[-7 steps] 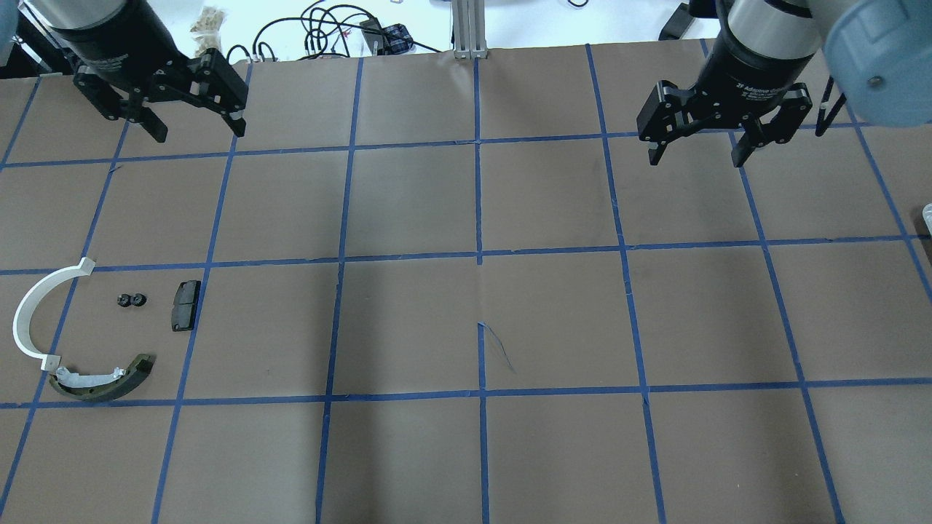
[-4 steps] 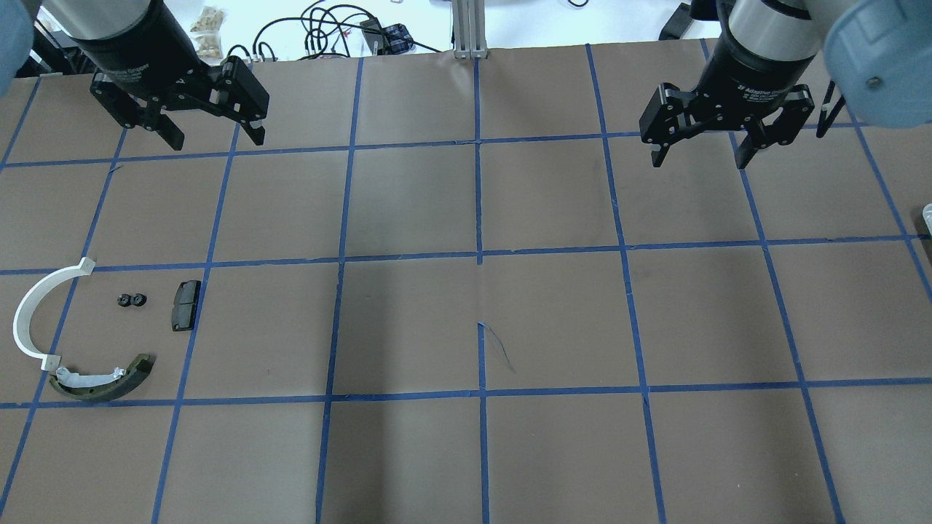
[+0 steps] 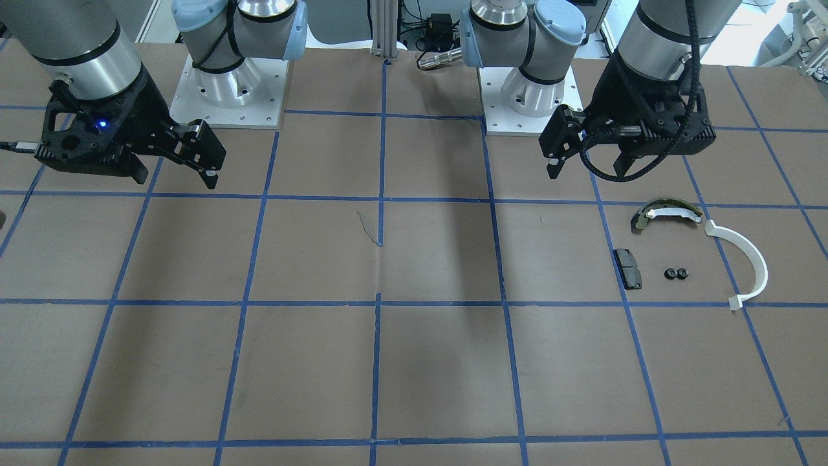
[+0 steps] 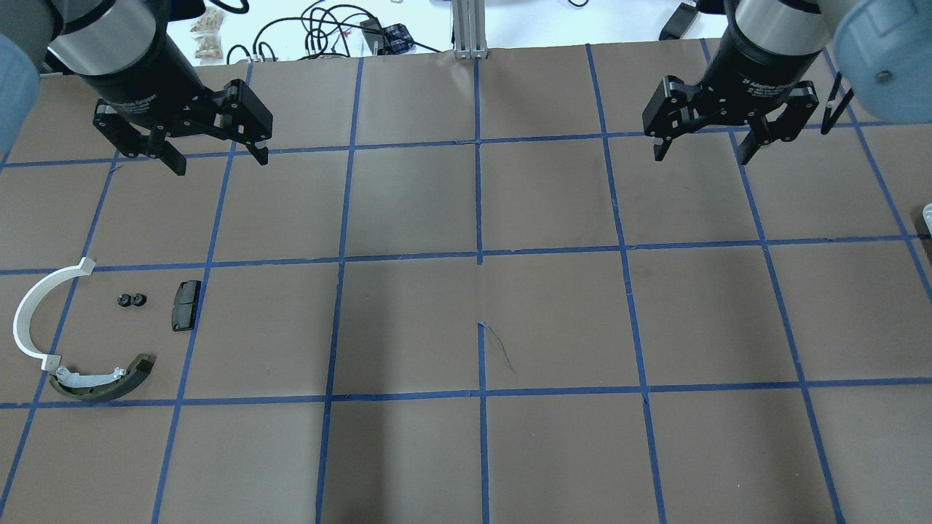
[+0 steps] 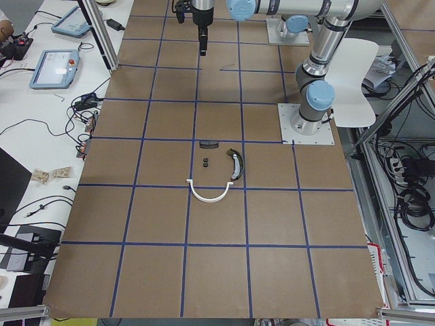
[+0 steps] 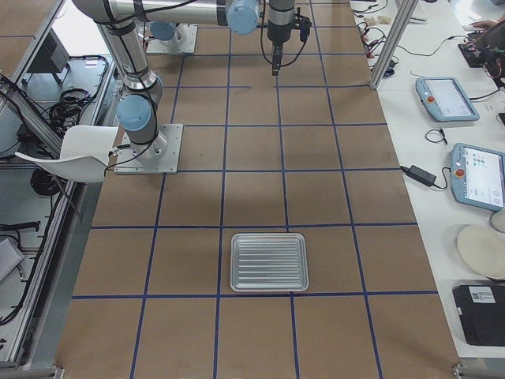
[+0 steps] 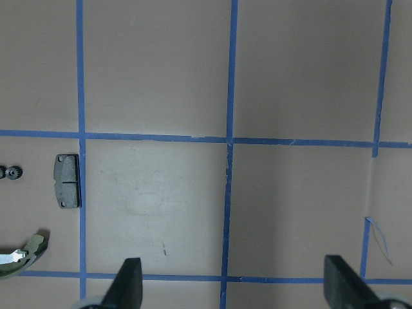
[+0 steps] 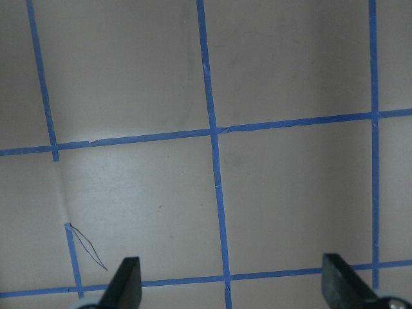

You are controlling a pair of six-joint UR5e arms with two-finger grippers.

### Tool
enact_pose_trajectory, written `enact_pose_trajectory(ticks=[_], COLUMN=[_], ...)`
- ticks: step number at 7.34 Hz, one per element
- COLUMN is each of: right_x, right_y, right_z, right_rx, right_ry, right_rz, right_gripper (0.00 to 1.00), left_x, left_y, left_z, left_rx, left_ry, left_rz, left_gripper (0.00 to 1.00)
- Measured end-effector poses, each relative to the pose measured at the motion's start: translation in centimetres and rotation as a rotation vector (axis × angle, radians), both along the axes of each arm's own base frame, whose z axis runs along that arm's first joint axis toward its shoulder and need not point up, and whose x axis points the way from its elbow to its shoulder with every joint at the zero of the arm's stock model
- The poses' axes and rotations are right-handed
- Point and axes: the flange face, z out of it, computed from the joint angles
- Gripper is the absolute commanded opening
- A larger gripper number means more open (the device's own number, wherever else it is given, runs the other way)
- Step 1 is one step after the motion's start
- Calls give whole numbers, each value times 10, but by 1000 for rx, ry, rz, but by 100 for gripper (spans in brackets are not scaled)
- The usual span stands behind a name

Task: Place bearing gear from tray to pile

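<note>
**Overhead view.**
- Left end effector [image 4: 220,164]: jaws spread wide with nothing between them, raised over the far left of the counter [image 4: 553,313].
- Right end effector [image 4: 701,156]: also wide open and holding nothing, over the far right.
- Pile [image 4: 123,299]: at the counter's left side, lower in the view than the left end effector and apart from it. It contains:
  - a white half-ring [image 4: 20,320];
  - an olive-and-white curved piece [image 4: 109,388], one end just beside the half-ring's lower end;
  - a black pad [image 4: 186,306], beside a line of blue tape [image 4: 342,320];
  - two small black gears [image 4: 138,298], side by side on the counter between half-ring and pad, touching neither.

**Front-facing view.** The pile is at the view's right, just below the left end effector. Both pairs of jaws gape with nothing in them.

**Left side view.** The pile lies near the left arm's base plate [image 5: 307,124].

**Right side view.** A ribbed metal tray [image 6: 268,262] lies flat on the counter, well apart from both arms.

**Left wrist view.** The fingertips [image 7: 129,283] stand far apart at the lower edge. The pad and gears are at the left margin.

**Right wrist view.** The fingertips are far apart over the taped counter.
</note>
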Motion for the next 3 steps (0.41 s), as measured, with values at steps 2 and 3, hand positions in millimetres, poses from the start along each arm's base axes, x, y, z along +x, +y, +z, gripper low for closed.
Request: enact_pose_trajectory(ticks=[2, 3], right_x=[3, 6], right_y=[1, 2], right_z=[12, 17], right_rx=[-57, -76], right_ry=[-2, -19], right_rz=[2, -2], right_gripper=[100, 100], left_x=[-2, -3], left_y=[0, -1], left_z=[0, -2], left_rx=[-1, -1], left_ry=[2, 3], left_rz=[7, 4], left_gripper=[100, 100])
